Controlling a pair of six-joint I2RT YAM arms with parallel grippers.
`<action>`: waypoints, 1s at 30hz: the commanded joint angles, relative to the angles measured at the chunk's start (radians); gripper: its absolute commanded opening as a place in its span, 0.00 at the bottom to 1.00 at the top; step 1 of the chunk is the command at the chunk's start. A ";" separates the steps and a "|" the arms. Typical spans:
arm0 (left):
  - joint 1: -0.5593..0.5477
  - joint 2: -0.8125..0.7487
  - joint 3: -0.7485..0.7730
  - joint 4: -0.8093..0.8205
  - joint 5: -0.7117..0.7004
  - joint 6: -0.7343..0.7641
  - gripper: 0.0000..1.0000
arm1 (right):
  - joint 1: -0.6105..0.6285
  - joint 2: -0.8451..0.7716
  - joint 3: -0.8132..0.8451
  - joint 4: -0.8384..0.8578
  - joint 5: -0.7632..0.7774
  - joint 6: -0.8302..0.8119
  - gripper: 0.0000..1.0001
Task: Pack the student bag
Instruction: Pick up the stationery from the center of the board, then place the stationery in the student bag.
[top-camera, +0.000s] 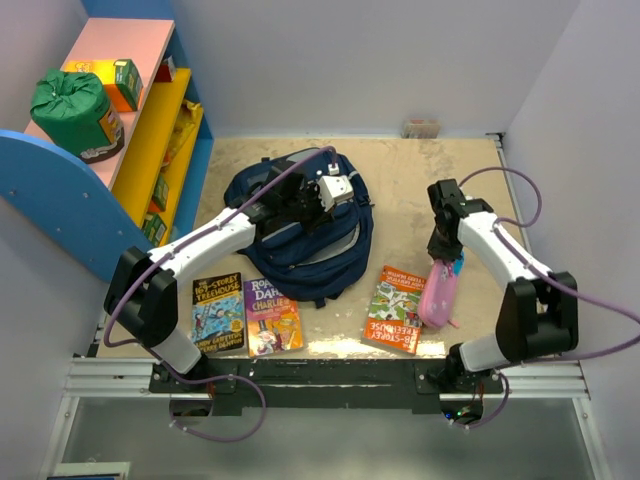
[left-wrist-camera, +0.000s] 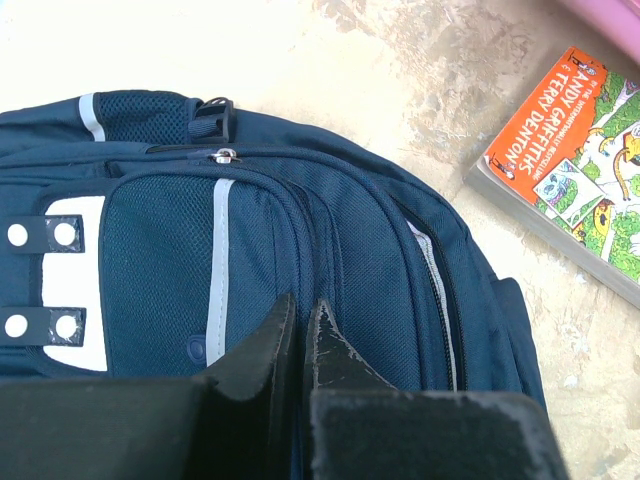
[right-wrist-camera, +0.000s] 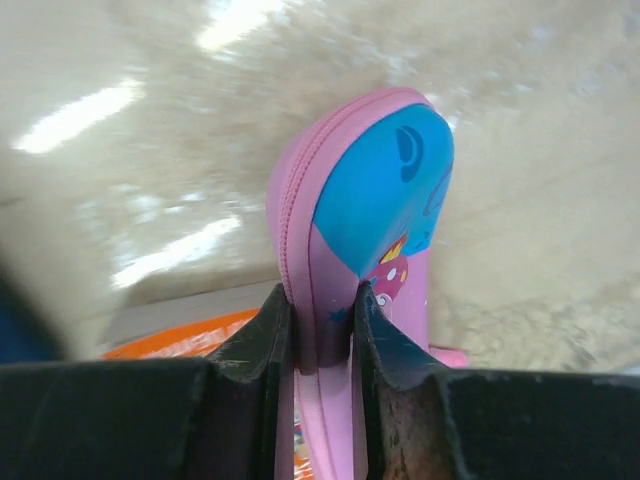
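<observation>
Close to the lens, the right gripper (right-wrist-camera: 320, 300) is clamping the pink pencil case (right-wrist-camera: 375, 190) by one end; a firm hold is mattering before lifting. The left gripper (left-wrist-camera: 301, 312) is resting closed on the student bag (left-wrist-camera: 360, 230), which, from above, is lying mid-scene, left of the case.

Table (top-camera: 400, 180), mottled beige top
Shelf unit (top-camera: 150, 140) at far left: blue end panel, pink and yellow boards
Green drawstring sack (top-camera: 72, 108) on the pink board, green box (top-camera: 126, 82) just beside it
Three paperbacks lying flat near the front edge: blue-and-yellow Treehouse book (top-camera: 217, 313), purple Roald Dahl book (top-camera: 271, 318) beside it, orange-and-green book (top-camera: 393, 310) well to the right
Pink pencil case (top-camera: 438, 290) with blue panel, just right of the orange-and-green book
</observation>
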 joint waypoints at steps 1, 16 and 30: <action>0.001 -0.027 0.030 0.062 0.039 -0.009 0.00 | 0.005 -0.140 0.081 0.146 -0.208 0.025 0.00; 0.020 -0.025 0.072 0.062 0.095 -0.121 0.00 | 0.005 -0.361 0.075 0.463 -0.733 0.183 0.00; 0.087 -0.001 0.154 0.065 0.182 -0.302 0.00 | 0.006 -0.514 -0.291 1.238 -0.670 0.652 0.00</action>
